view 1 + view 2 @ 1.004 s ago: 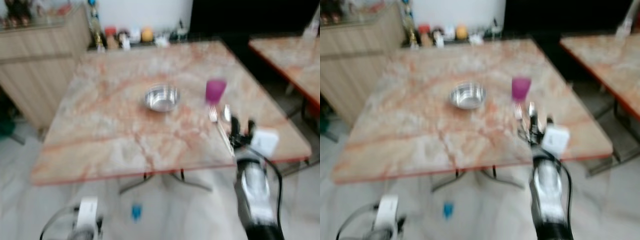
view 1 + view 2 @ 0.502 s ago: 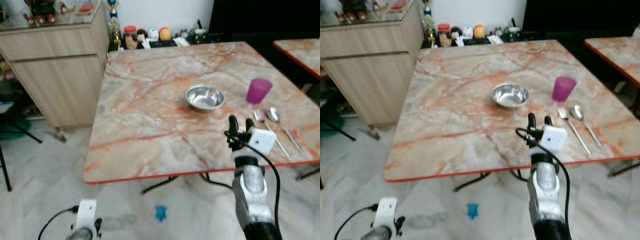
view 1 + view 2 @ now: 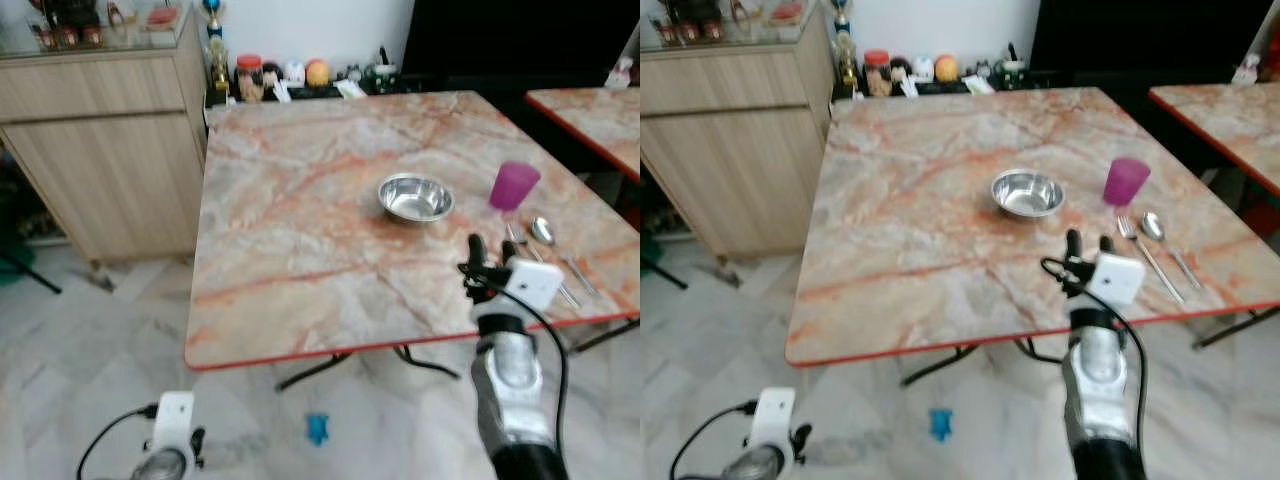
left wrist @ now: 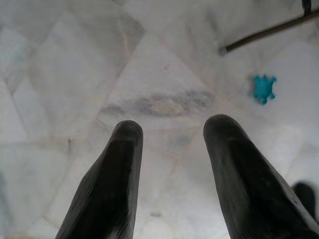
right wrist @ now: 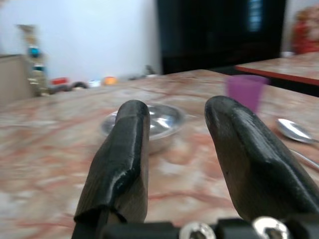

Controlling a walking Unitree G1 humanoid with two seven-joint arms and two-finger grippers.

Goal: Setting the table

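A steel bowl (image 3: 415, 197) sits near the middle of the marble table (image 3: 300, 200). To its right stands a purple cup (image 3: 513, 186). A fork (image 3: 533, 262) and a spoon (image 3: 548, 238) lie side by side in front of the cup. My right gripper (image 3: 485, 252) is raised over the table's near right edge, open and empty, fingers pointing toward the bowl (image 5: 149, 124) and cup (image 5: 245, 90). My left gripper (image 4: 172, 130) hangs low at my left side, open over the floor.
A wooden cabinet (image 3: 100, 130) stands left of the table. Jars and small items (image 3: 290, 75) line the table's far edge. A second marble table (image 3: 590, 115) is at the right. A small teal toy (image 3: 317, 429) lies on the tiled floor under the near edge.
The camera has swung and steadied, so the table sits more to the right and sharper. My right gripper stays raised near the table's front edge, still open.
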